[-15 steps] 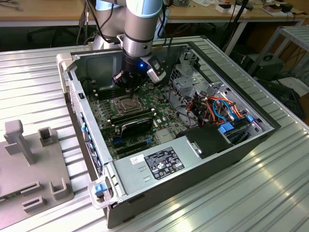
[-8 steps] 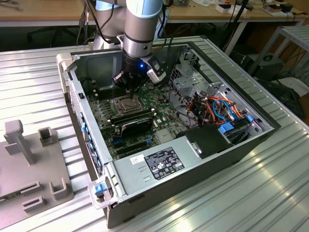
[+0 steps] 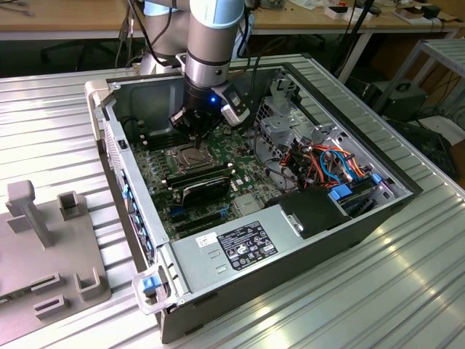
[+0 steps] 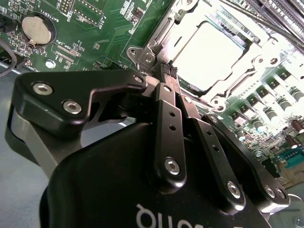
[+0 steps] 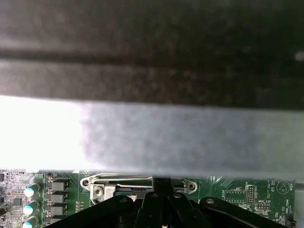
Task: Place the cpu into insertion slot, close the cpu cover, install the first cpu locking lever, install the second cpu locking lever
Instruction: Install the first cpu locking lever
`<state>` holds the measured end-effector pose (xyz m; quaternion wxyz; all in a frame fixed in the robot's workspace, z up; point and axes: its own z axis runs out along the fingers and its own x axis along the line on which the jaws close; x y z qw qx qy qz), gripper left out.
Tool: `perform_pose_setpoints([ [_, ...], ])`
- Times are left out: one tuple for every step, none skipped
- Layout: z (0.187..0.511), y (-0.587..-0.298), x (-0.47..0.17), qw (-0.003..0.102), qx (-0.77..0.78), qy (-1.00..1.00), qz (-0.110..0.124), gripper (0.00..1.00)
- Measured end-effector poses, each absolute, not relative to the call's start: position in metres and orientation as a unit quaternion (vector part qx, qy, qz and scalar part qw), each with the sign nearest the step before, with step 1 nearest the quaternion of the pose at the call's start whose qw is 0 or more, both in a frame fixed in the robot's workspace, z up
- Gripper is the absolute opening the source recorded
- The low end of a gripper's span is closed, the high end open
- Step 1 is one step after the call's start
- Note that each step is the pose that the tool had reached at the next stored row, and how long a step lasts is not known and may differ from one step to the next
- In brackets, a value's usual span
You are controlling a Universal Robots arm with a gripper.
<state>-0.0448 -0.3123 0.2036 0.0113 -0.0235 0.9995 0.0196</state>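
Soft, even light fills the exterior view, with no hard shadows. The ribbed silvery metal bench (image 3: 407, 291) carries pale streaks of sheen toward the exterior view's right. Inside the open grey metal computer case (image 3: 145, 94), the green circuit board (image 3: 156, 174) lies dimmer, shaded under the arm, where a small blue light (image 3: 211, 100) glows.

In the second wrist view the flat square silvery-grey metal cpu (image 4: 216, 52) is burnt out to white glare, and the board beside it is washed pale. The matte black claw (image 4: 166, 71), close to the lens, is dark, with small glints on its screw heads.

In the first wrist view a broad dark band (image 5: 152, 38) and a pale grey band (image 5: 190, 137) are smeared out of focus, and one end flares white. The green board there is crisp.
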Motion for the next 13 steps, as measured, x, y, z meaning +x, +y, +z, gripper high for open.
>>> perform_pose_setpoints([
  [0.205,-0.312,-0.045,0.012,-0.024,0.999,0.02,0.11],
  [0.207,-0.312,-0.045,0.012,-0.024,0.999,0.02,0.11],
  [0.21,-0.312,-0.045,0.011,-0.024,0.999,0.02,0.11],
  [0.212,-0.312,-0.045,0.011,-0.024,0.999,0.02,0.11],
  [0.214,-0.312,-0.045,0.011,-0.024,0.999,0.02,0.11],
  [0.215,-0.312,-0.045,0.011,-0.024,0.999,0.02,0.11],
  [0.216,-0.312,-0.045,0.011,-0.024,0.999,0.02,0.11],
  [0.217,-0.312,-0.046,0.011,-0.024,0.999,0.02,0.11],
  [0.217,-0.312,-0.047,0.011,-0.024,0.999,0.02,0.11],
  [0.217,-0.312,-0.049,0.011,-0.024,0.999,0.02,0.11],
  [0.217,-0.312,-0.051,0.011,-0.024,0.999,0.02,0.11],
  [0.217,-0.312,-0.053,0.011,-0.024,0.999,0.02,0.11],
  [0.217,-0.312,-0.054,0.011,-0.024,0.999,0.02,0.11],
])
